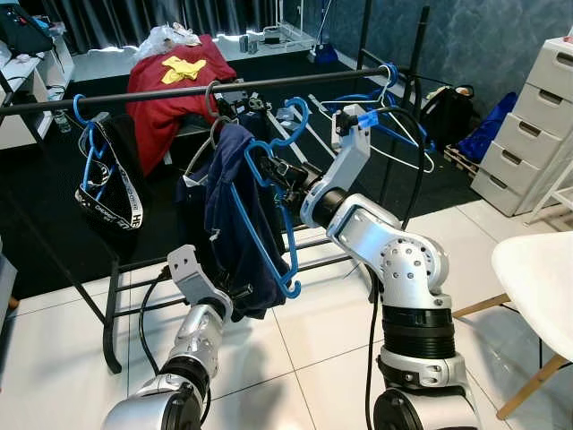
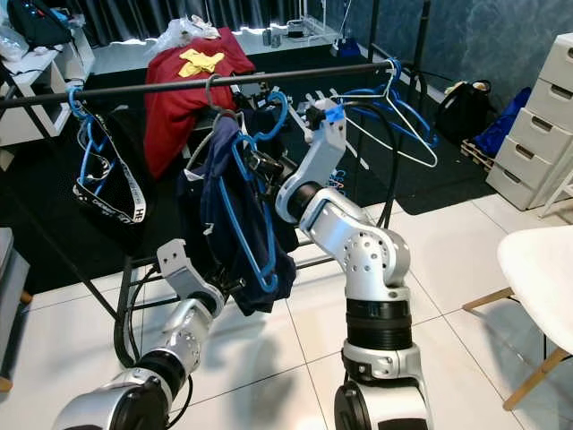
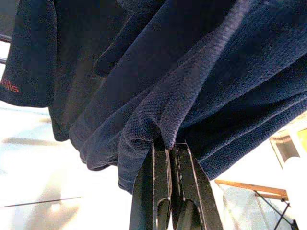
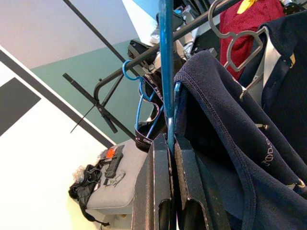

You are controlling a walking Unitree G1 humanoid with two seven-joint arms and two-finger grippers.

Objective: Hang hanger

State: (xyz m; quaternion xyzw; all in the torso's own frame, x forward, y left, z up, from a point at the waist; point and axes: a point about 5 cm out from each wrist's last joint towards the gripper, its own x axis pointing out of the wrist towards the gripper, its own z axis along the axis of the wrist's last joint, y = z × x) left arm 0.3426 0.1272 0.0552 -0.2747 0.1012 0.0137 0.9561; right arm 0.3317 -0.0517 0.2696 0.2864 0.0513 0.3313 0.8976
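A blue hanger carries a navy shirt in front of the black rack rail. My right gripper is shut on the hanger's upper arm, and the blue bar runs up from between its fingers. The hanger's hook sits just below the rail, not over it. My left gripper is lower and is shut on the shirt's bottom hem, which bunches at its fingertips. A grey hanger with another dark garment hangs on the rail right behind.
A blue hanger with a black garment hangs at the rail's left end. Empty blue and white hangers crowd its right end. A red garment lies behind the rack. White drawers and a white seat stand at the right.
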